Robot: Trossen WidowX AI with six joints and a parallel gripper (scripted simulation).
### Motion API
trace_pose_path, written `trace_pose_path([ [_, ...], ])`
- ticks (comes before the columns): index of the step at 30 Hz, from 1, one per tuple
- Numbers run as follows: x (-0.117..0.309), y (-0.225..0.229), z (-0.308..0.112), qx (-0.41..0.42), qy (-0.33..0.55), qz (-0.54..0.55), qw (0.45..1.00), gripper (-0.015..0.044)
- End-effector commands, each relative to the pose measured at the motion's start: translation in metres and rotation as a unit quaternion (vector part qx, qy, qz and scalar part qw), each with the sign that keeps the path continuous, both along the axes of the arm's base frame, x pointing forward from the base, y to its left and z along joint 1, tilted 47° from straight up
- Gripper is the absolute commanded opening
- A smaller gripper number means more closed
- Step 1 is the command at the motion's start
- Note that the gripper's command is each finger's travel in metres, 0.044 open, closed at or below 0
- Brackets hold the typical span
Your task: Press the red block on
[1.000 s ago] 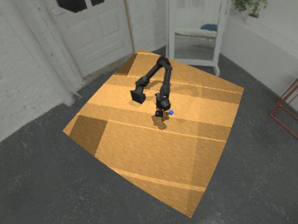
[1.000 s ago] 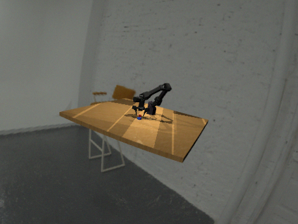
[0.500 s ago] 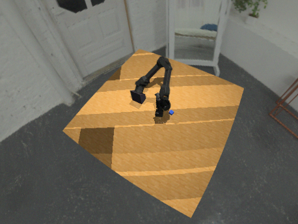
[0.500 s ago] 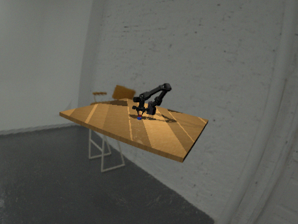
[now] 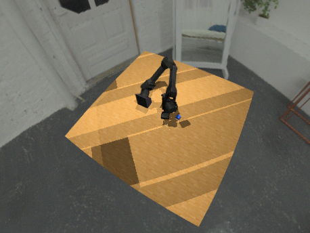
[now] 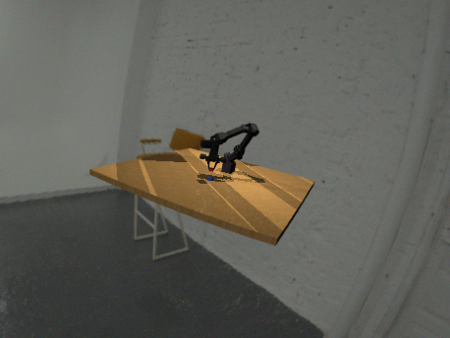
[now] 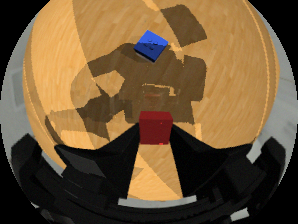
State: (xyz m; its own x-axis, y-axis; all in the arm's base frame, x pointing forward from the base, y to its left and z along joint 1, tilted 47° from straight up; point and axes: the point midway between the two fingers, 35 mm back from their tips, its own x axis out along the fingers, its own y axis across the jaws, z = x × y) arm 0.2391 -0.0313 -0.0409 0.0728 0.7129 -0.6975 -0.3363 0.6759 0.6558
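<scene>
One red block [image 6: 211,169] [image 7: 156,128], clenched in the end effector [image 6: 211,167] [image 7: 154,125], seemingly held above the bench [image 5: 189,145] [image 6: 196,197] [image 7: 235,75]. One blue block [image 5: 178,116] [image 6: 210,179] [image 7: 151,46], on the bench, apart from the red.

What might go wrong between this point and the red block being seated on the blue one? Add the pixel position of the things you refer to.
The gripper [image 5: 165,116] [image 6: 211,168] [image 7: 154,125] holds the red block [image 6: 211,169] [image 7: 155,128] above the table [image 5: 162,176] [image 6: 196,206] [image 7: 155,182].

1. The blue block [image 5: 178,116] [image 6: 210,179] [image 7: 151,46] looks turned relative to the red one in the wrist view, so the studs might not line up.
2. It stands loose-looking on the table, so an off-centre press could make it slide.
</scene>
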Motion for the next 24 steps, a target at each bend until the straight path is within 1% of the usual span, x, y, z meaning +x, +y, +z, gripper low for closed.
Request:
trace_pose_path([
  [1,-0.001,-0.017,0.014,-0.004,-0.002,0.002,1.0,0.0],
  [14,-0.015,-0.054,0.055,0.0,-0.002,0.003,1.0,0.0],
  [19,-0.013,-0.054,0.056,0.0,0.003,-0.001,1.0,0.0],
  [24,0.006,-0.047,0.053,0.0,0.037,-0.037,0.999,0.0],
])
